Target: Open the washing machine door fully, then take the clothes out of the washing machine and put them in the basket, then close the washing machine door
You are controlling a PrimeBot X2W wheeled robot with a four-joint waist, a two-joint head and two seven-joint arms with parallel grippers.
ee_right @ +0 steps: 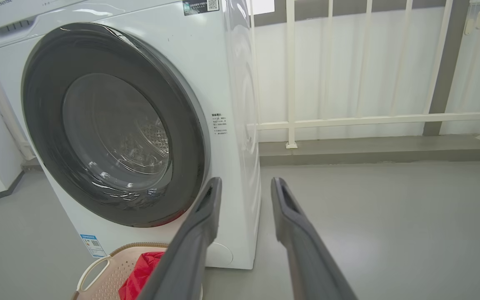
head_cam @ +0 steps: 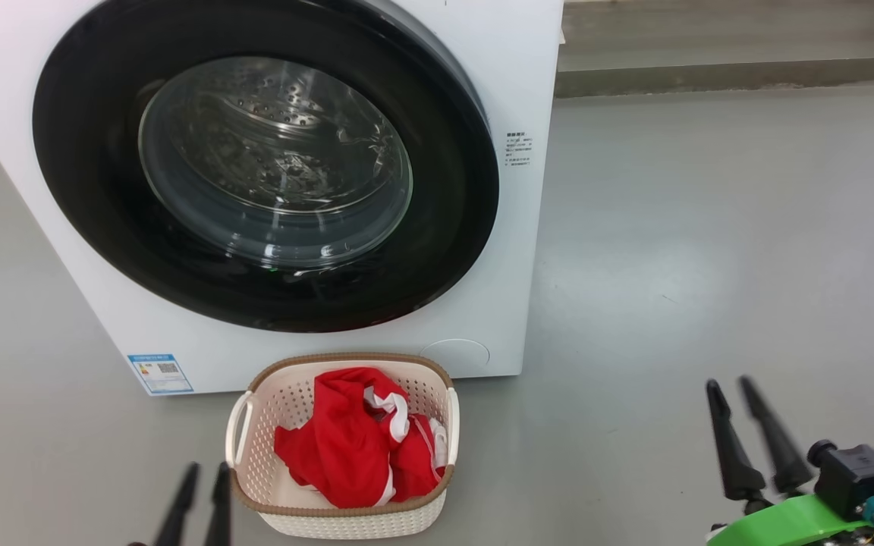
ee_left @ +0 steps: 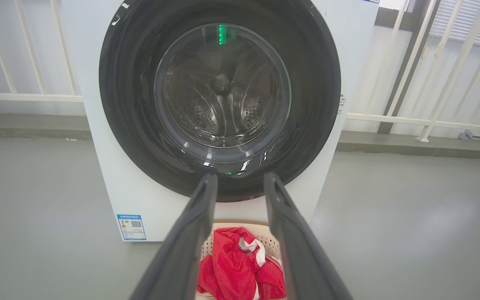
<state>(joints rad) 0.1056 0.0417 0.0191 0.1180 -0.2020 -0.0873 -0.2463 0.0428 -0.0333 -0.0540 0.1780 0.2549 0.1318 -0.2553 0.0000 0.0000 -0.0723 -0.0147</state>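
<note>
The door (head_cam: 266, 189) is shut, the clothes (head_cam: 350, 444) sit in the basket (head_cam: 346, 523), and the left gripper (head_cam: 208, 466) and right gripper (head_cam: 727, 383) are spread, empty.

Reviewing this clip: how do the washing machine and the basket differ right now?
The washing machine is a big white box; the basket is small, cream and brown-rimmed. The washing machine is shut behind its door; the basket is open-topped. The washing machine's drum looks bare through that door; the basket holds the red clothes. Both stand on the grey floor.
</note>
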